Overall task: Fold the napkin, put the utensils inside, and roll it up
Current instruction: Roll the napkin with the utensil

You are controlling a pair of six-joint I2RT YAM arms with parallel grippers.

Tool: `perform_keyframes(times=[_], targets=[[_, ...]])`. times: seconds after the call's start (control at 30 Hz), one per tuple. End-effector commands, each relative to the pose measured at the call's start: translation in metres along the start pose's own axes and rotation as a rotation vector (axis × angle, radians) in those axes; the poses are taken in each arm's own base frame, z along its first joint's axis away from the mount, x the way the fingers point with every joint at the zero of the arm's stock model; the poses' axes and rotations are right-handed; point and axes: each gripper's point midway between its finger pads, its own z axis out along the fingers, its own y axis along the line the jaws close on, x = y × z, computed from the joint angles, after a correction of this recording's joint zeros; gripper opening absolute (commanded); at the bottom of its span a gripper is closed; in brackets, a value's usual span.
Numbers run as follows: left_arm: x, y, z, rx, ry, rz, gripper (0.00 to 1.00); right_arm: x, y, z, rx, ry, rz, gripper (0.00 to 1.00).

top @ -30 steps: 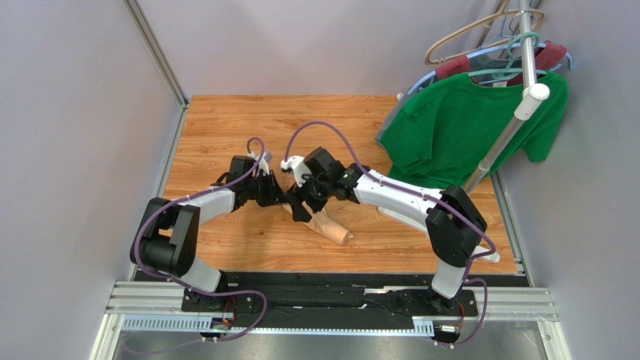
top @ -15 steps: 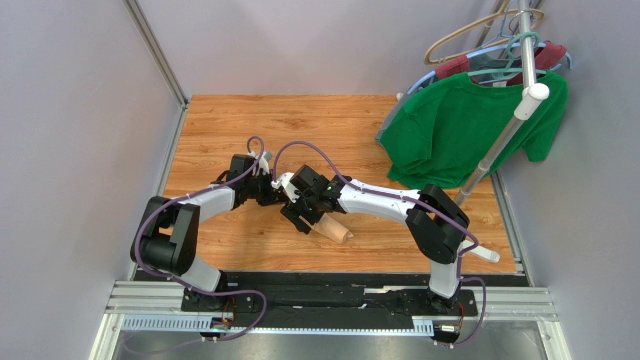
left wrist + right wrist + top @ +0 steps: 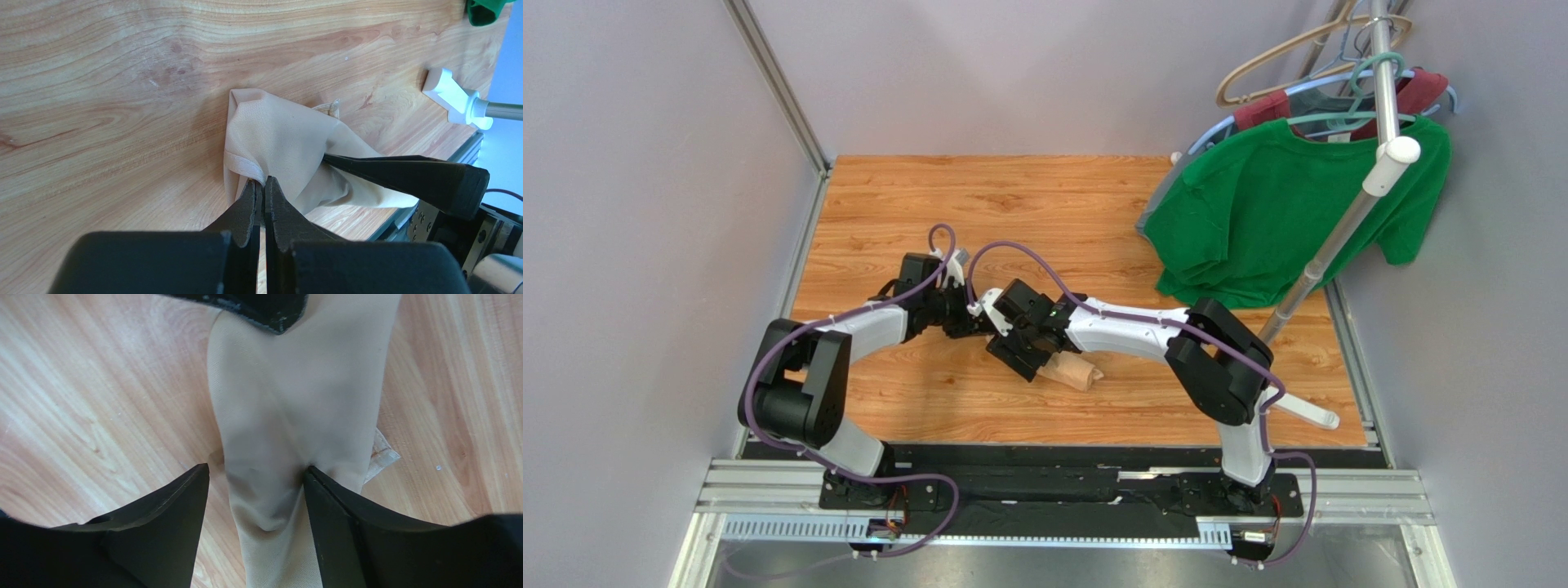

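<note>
Rolling is looking nearly finished: left gripper (image 3: 258, 185) is pinching the napkin (image 3: 282, 135) by its hem, while right gripper (image 3: 256, 471), at its four o'clock, is straddling one edge of the roll, spread.

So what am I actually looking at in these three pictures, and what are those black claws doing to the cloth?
These are two robot arms bolted to a metal frame along the front of a wooden table. One picture comes from a camera overhead. The other two come from a camera on each wrist, looking past its own black fingers. The beige bundle is the napkin, loosely rolled. The left gripper is pinched shut on its hem. The right gripper stands open, astride one edge of the roll. A green T-shirt hangs at the right.
</note>
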Motion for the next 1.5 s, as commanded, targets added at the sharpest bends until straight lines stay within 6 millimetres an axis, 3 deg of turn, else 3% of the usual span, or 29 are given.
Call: perform_keyframes(times=[0.0,0.1,0.13,0.2,0.23,0.4,0.53,0.7,1.03,1.37,1.47], targets=[[-0.017,-0.012,-0.001,0.038,-0.035,0.028,0.01,0.018,-0.015,0.017,0.059,0.043,0.006,0.58],[-0.019,-0.013,-0.002,0.039,-0.041,0.032,0.13,0.026,-0.015,0.023,0.046,0.062,0.025,0.4],[-0.019,-0.013,-0.003,0.041,-0.04,0.032,0.22,0.029,-0.016,0.025,0.037,0.068,0.035,0.36],[-0.02,-0.015,-0.005,0.04,-0.051,0.037,0.32,0.032,-0.009,0.025,-0.012,0.072,0.048,0.29],[-0.023,-0.014,-0.006,0.028,-0.065,0.041,0.42,0.033,-0.009,0.025,-0.024,0.076,0.053,0.28],[-0.04,-0.011,-0.021,-0.026,-0.163,0.046,0.59,0.032,0.006,0.016,-0.175,0.073,0.098,0.21],[-0.052,-0.009,-0.033,-0.049,-0.255,0.056,0.61,0.028,0.013,0.008,-0.301,0.058,0.151,0.2],[-0.048,-0.014,-0.037,0.003,-0.298,0.093,0.61,0.023,0.016,0.003,-0.467,0.045,0.234,0.2],[-0.033,-0.034,-0.028,0.178,-0.252,0.172,0.6,0.017,0.014,-0.001,-0.688,0.04,0.356,0.19],[-0.019,-0.024,-0.014,0.181,-0.174,0.133,0.56,0.017,0.007,0.0,-0.827,0.039,0.439,0.2],[-0.015,-0.03,-0.014,0.199,-0.163,0.144,0.55,0.016,0.006,0.001,-0.864,0.037,0.458,0.2]])
